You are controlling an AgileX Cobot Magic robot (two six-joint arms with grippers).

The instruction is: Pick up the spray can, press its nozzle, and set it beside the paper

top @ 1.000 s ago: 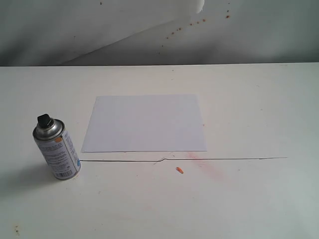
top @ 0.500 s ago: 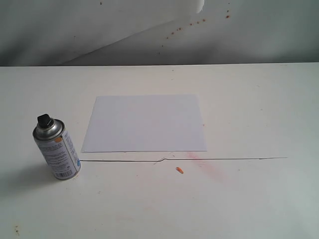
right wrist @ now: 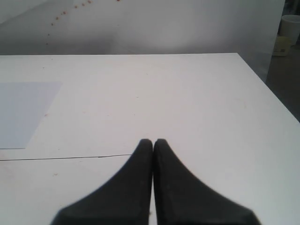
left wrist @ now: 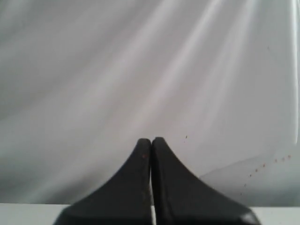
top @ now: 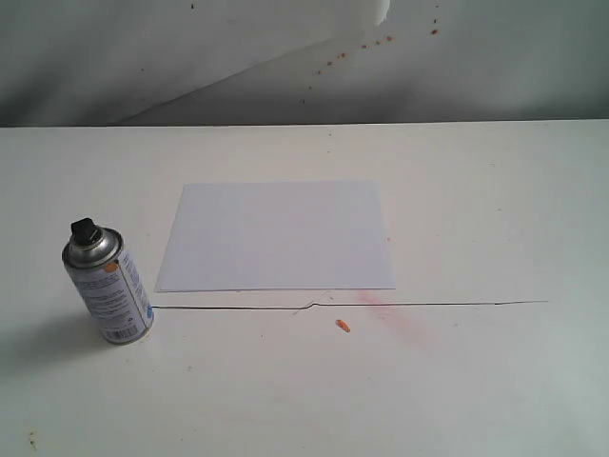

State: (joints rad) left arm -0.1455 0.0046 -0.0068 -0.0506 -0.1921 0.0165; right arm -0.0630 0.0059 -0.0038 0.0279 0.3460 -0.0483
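Note:
The spray can (top: 109, 286) stands upright at the table's left, its black nozzle (top: 86, 230) on the silver dome. The white paper (top: 276, 235) lies flat in the middle, to the can's right and farther back; its corner (right wrist: 21, 112) shows in the right wrist view. Neither arm appears in the exterior view. My left gripper (left wrist: 151, 140) is shut on nothing, facing a grey backdrop, with neither can nor paper in its view. My right gripper (right wrist: 153, 141) is also shut and empty, over bare tabletop well away from the can.
A thin dark crack line (top: 381, 305) runs across the tabletop in front of the paper. A small orange fleck (top: 343, 326) and a faint pink smear (top: 395, 314) lie near it. The table's edge (right wrist: 269, 91) shows in the right wrist view.

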